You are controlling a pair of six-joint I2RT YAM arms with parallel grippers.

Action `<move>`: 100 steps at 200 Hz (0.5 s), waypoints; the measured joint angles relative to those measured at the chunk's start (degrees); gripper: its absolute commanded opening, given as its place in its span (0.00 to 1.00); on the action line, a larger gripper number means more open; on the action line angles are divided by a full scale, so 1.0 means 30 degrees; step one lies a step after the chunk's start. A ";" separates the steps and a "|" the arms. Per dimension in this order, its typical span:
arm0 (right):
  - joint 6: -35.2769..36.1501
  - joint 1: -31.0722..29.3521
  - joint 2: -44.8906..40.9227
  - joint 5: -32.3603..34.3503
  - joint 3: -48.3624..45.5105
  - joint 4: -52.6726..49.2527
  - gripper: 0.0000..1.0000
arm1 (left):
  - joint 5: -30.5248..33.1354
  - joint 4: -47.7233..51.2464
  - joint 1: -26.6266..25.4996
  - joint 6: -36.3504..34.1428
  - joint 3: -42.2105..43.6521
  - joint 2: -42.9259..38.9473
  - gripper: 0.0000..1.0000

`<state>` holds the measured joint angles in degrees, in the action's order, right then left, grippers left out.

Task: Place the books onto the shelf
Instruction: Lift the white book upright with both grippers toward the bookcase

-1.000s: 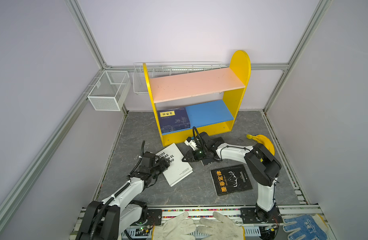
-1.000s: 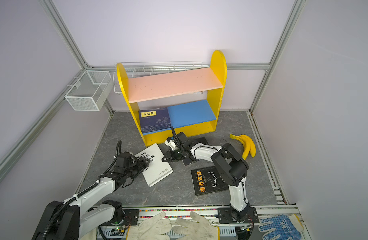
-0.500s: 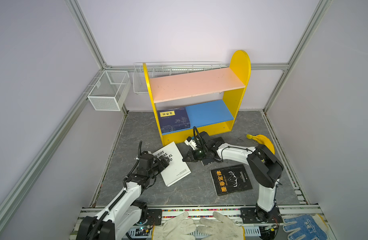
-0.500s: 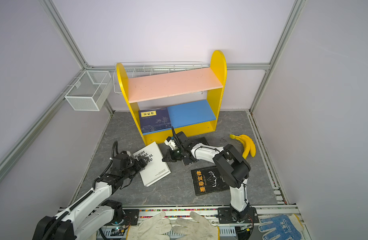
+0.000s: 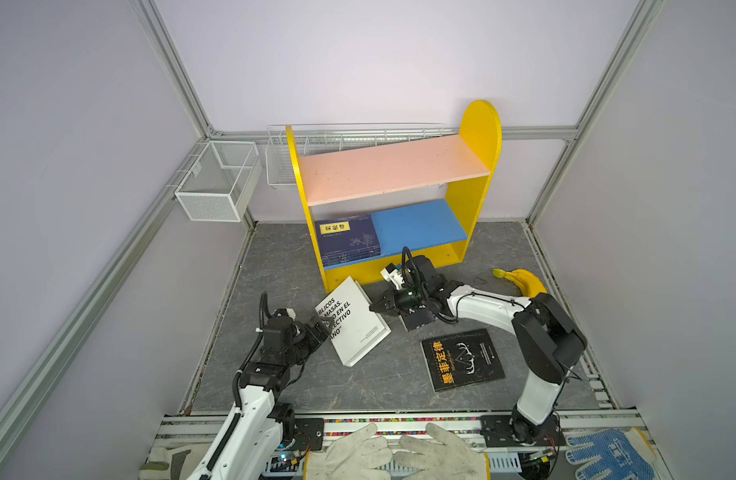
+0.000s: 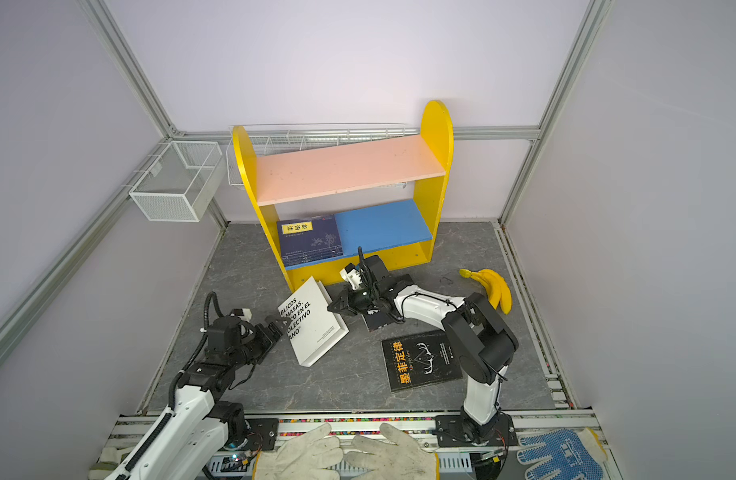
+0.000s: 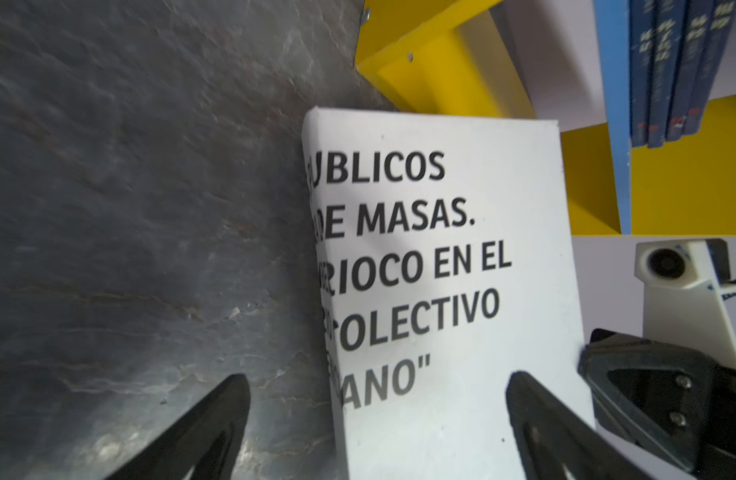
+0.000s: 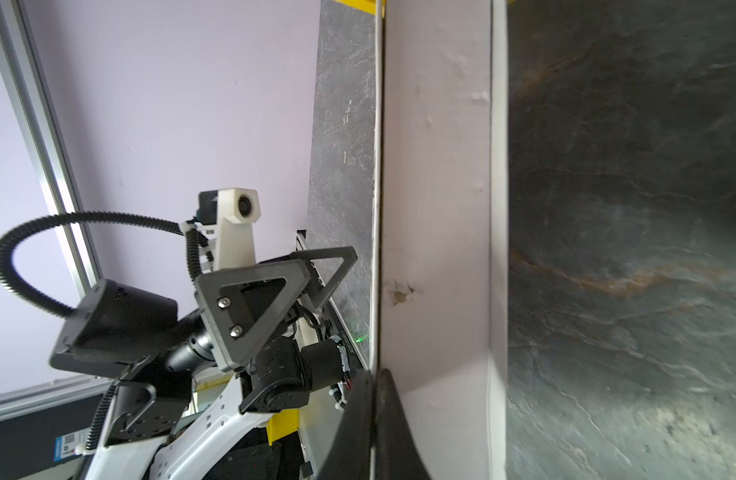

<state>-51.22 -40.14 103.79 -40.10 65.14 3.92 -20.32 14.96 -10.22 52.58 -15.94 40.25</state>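
I see the thick white paperback [image 5: 358, 328] on the dark grey marbled counter [image 5: 274, 266], just in front of the small shelf [image 5: 476, 166], which has yellow round-topped sides, a pink upper board and a blue lower one. From the left wrist camera its cover reads, in bold black capitals cut off at the spine, "UBLICOS / DE MASAS. / RIOCO EN EL / OLECTIVO / ANO"".

My left gripper [image 7: 378, 380] is spread wide at the spine side. One finger is over the counter and one over the cover, and it grips nothing. My right gripper [image 5: 375, 306] is at the opposite long edge. Its wrist camera shows the jaws pressed together on a thin white edge of the book's cover.

A stack of thin navy-blue books [image 5: 349, 241] lies flat at the left end of the blue board. The top one has a yellow label in Chinese characters too small for me to read surely. A black book [image 5: 461, 359] lies flat nearer me, titled 墨菲定律 in orange beside a white antler drawing. Another dark book [image 5: 418, 321] lies partly under the right arm. A yellow banana bunch [image 5: 524, 281] lies off to the right.
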 measured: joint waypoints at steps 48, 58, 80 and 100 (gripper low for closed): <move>-0.1494 0.0204 -0.0219 -0.0109 0.0000 -0.0015 0.07 | -0.2142 -0.1581 0.0000 0.1319 0.1071 0.0809 0.97; -0.1865 0.0211 -0.0219 -0.0175 0.0000 -0.0015 0.07 | -0.2477 -0.2222 0.0000 0.1647 0.1370 0.0743 0.97; -0.2732 0.0262 -0.0197 -0.0393 -0.0007 0.0022 0.07 | -0.3089 -0.3526 0.0015 0.2557 0.2353 0.0729 0.98; -0.3548 0.0401 -0.0182 -0.0634 -0.0182 0.0262 0.07 | -0.3424 -0.4539 0.0022 0.3315 0.3082 0.1129 0.98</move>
<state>-61.87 -38.94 103.24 -42.00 64.60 4.71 -30.59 1.34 -10.15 62.52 -6.70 43.64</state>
